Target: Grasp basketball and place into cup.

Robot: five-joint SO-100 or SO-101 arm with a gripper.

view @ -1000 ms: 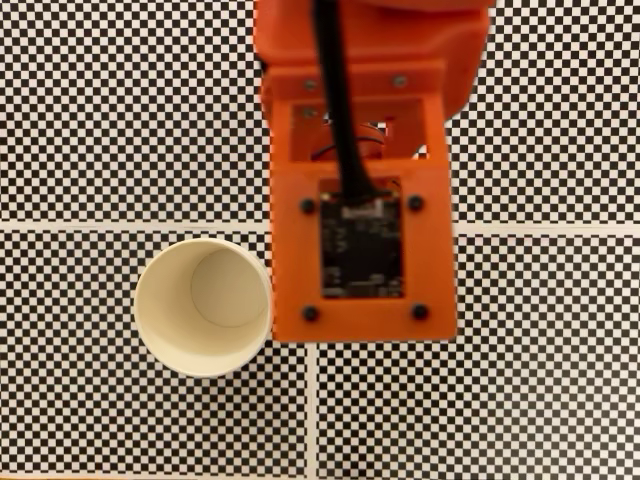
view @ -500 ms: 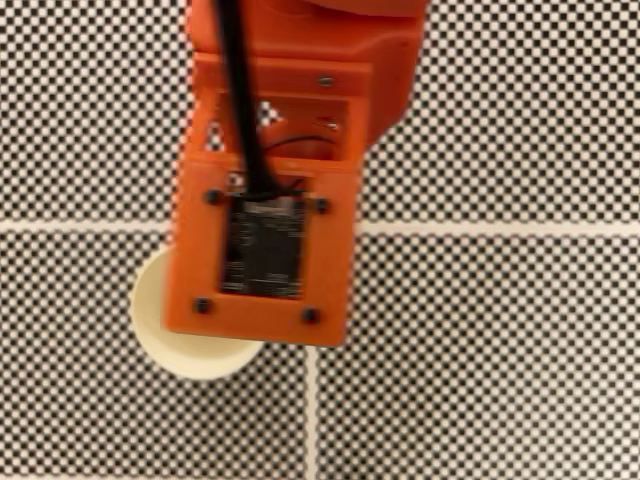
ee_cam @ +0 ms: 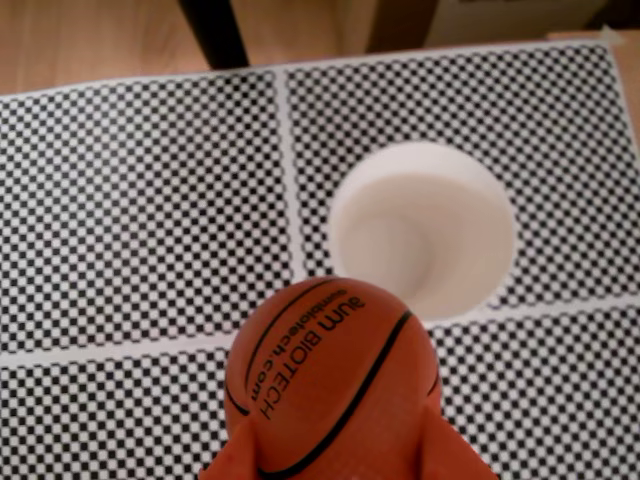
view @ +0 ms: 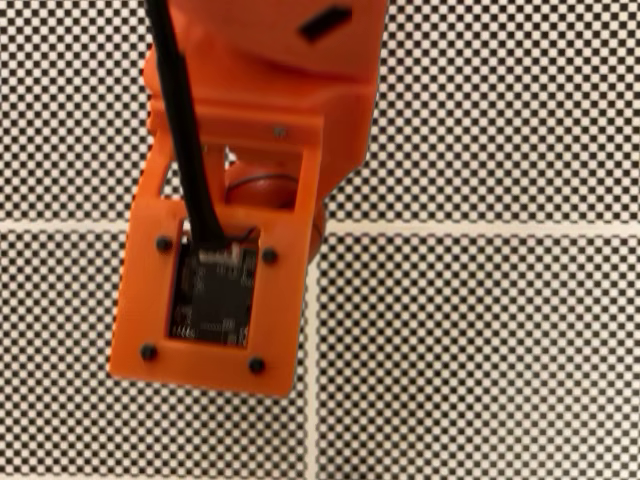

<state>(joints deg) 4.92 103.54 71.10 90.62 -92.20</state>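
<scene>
In the wrist view the basketball (ee_cam: 325, 370), orange-brown with black seams and printed lettering, sits at the bottom centre. My gripper (ee_cam: 340, 445) is shut on it, and its orange fingers (ee_cam: 455, 455) show below the ball on both sides. The cream-white cup (ee_cam: 420, 230) stands upright on the mat, up and to the right of the ball, mouth open and nothing seen inside. The ball hangs above the mat, near the cup's lower-left rim. In the fixed view the arm's orange wrist housing (view: 210, 290) covers the cup, and a rounded orange-brown shape (view: 262, 185) shows through its frame.
A black-and-white checkered mat (view: 480, 350) with white dividing lines covers the table. In the wrist view, wooden floor (ee_cam: 90, 40) and a dark post (ee_cam: 212, 30) lie beyond the mat's far edge. A black cable (view: 185, 130) runs along the arm.
In the fixed view the arm has swung left and toward the bottom of the picture. It stood beside the cup a second ago and now covers it completely.
</scene>
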